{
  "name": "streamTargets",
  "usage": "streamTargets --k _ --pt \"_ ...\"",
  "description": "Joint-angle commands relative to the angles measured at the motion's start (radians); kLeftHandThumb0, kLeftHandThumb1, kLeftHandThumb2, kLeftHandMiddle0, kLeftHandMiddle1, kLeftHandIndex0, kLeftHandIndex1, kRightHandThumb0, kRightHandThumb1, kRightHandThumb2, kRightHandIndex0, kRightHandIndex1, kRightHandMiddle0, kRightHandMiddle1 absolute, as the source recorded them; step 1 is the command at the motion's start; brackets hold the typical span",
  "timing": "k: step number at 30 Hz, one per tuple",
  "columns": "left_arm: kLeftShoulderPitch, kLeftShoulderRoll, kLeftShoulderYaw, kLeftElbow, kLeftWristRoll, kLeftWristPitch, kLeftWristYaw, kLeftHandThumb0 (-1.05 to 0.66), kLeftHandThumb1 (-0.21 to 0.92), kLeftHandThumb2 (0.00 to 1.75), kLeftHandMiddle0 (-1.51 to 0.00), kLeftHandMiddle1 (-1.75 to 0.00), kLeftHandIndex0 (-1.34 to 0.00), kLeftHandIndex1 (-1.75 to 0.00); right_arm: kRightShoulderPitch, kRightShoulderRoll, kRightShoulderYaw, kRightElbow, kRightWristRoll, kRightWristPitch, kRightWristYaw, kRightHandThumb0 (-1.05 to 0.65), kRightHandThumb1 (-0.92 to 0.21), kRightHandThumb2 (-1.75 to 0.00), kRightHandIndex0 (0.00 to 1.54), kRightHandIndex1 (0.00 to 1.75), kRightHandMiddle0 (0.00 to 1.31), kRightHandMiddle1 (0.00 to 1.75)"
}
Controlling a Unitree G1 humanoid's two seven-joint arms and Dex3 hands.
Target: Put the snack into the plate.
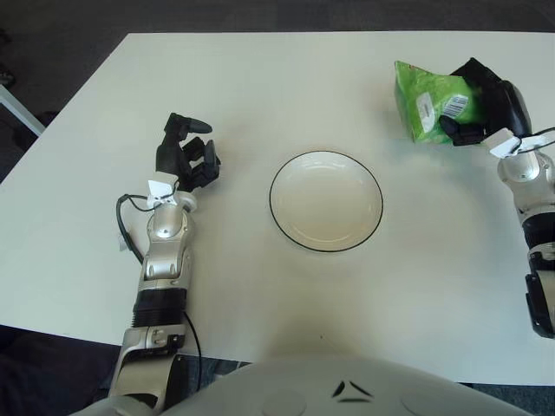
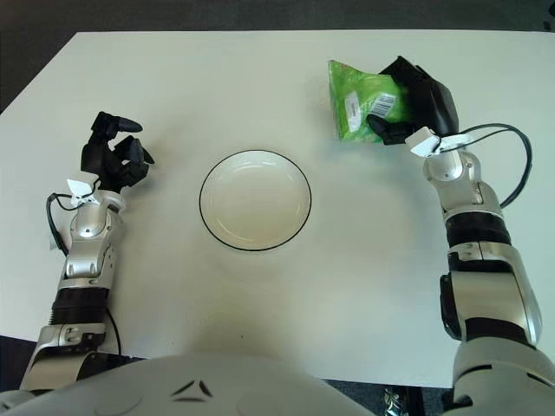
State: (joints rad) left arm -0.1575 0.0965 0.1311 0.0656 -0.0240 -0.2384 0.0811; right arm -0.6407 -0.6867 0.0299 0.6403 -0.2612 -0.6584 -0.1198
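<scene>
A white table (image 1: pixel 260 95) is filling most of both views, with dark floor showing beyond its far edge and off its left corner. Near the middle of the table a round white plate (image 1: pixel 325 201) with a thin dark rim is sitting empty. The green snack bag (image 2: pixel 362 107) is being held at the far right of the table, well apart from the plate — a white barcode label is facing the camera on its right part. The right hand (image 2: pixel 414 100) is gripping that bag, its dark fingers (image 2: pixel 388 128) wrapped over the bag's right end; the bag is hanging just above the table. The right forearm is running back toward the robot along the right side of the table, with a black cable looping beside the wrist. The left hand (image 1: pixel 187 154) is showing to the left of the plate, well apart from it, fingers loosely curled upward and holding nothing — one finger is reaching out toward the right at the top. A black cable is curling beside the left wrist.
</scene>
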Motion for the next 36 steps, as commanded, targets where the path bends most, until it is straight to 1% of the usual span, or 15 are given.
streamTargets --k 1,2,6,8,12,13,14,15,16,19,24,28,32,36 --pt "0.105 -0.048 -0.016 0.075 0.011 -0.002 0.013 -0.39 0.66 0.86 -0.83 -1.75 -0.36 -1.75 0.007 0.027 -0.027 -0.138 0.059 0.085 0.067 0.32 -0.48 -1.1 0.48 1.75 0.56 1.73" --pt "0.105 -0.048 -0.016 0.075 0.011 -0.002 0.014 -0.39 0.66 0.86 -0.83 -1.75 -0.36 -1.75 0.007 0.031 -0.03 -0.156 0.063 0.099 0.079 0.34 -0.48 -1.09 0.47 1.75 0.56 1.73" --pt "0.105 -0.048 -0.017 0.075 0.012 -0.001 0.016 -0.39 0.66 0.86 -0.83 -1.75 -0.36 -1.75 -0.026 0.037 -0.027 -0.182 0.081 0.076 0.14 0.39 -0.51 -1.06 0.46 1.75 0.59 1.74" --pt "0.105 -0.048 -0.018 0.075 0.013 0.0 0.017 -0.39 0.66 0.86 -0.83 -1.75 -0.36 -1.75 -0.043 0.043 -0.024 -0.21 0.098 0.083 0.181 0.4 -0.51 -1.06 0.46 1.75 0.59 1.74" --pt "0.107 -0.05 -0.019 0.074 0.015 0.0 0.019 -0.39 0.66 0.86 -0.83 -1.75 -0.36 -1.75 -0.066 0.057 -0.022 -0.293 0.116 0.145 0.245 0.4 -0.51 -1.05 0.46 1.75 0.6 1.75" --pt "0.107 -0.05 -0.02 0.073 0.016 0.0 0.019 -0.39 0.66 0.86 -0.83 -1.75 -0.36 -1.75 -0.078 0.061 -0.017 -0.32 0.111 0.165 0.259 0.34 -0.53 -0.98 0.53 1.75 0.62 1.75" --pt "0.108 -0.051 -0.021 0.073 0.017 0.0 0.02 -0.39 0.66 0.86 -0.83 -1.75 -0.36 -1.75 -0.085 0.063 -0.015 -0.341 0.107 0.181 0.27 0.23 -0.59 -0.79 0.65 1.75 0.63 1.75" --pt "0.108 -0.052 -0.021 0.072 0.018 0.0 0.021 -0.39 0.66 0.86 -0.83 -1.75 -0.36 -1.75 -0.094 0.067 -0.01 -0.352 0.095 0.18 0.275 0.17 -0.64 -0.65 0.72 1.75 0.65 1.75" --pt "0.109 -0.052 -0.022 0.072 0.019 0.0 0.022 -0.39 0.66 0.86 -0.83 -1.75 -0.36 -1.75 -0.098 0.069 -0.009 -0.357 0.086 0.178 0.279 0.12 -0.68 -0.56 0.77 1.75 0.65 1.75" --pt "0.109 -0.054 -0.024 0.071 0.022 -0.001 0.024 -0.39 0.66 0.86 -0.83 -1.75 -0.36 -1.75 -0.108 0.082 -0.002 -0.354 0.069 0.137 0.283 0.07 -0.72 -0.45 0.83 1.75 0.66 1.75" --pt "0.111 -0.057 -0.027 0.068 0.028 0.0 0.027 -0.39 0.66 0.86 -0.83 -1.75 -0.36 -1.75 -0.117 0.114 0.02 -0.368 0.06 0.106 0.296 0.05 -0.76 -0.37 0.86 1.75 0.67 1.75" --pt "0.112 -0.059 -0.031 0.065 0.032 0.001 0.033 -0.39 0.66 0.86 -0.83 -1.75 -0.36 -1.75 -0.118 0.143 0.04 -0.38 0.042 0.102 0.298 0.03 -0.77 -0.34 0.87 1.75 0.67 1.75" --pt "0.113 -0.062 -0.035 0.06 0.036 0.003 0.037 -0.39 0.66 0.86 -0.83 -1.75 -0.36 -1.75 -0.107 0.17 0.058 -0.421 0.008 0.105 0.291 0.02 -0.79 -0.32 0.87 1.75 0.68 1.75" --pt "0.116 -0.065 -0.04 0.053 0.04 0.006 0.043 -0.39 0.66 0.87 -0.83 -1.75 -0.36 -1.75 -0.089 0.177 0.069 -0.455 -0.051 0.08 0.274 0.01 -0.79 -0.31 0.87 1.75 0.68 1.75"
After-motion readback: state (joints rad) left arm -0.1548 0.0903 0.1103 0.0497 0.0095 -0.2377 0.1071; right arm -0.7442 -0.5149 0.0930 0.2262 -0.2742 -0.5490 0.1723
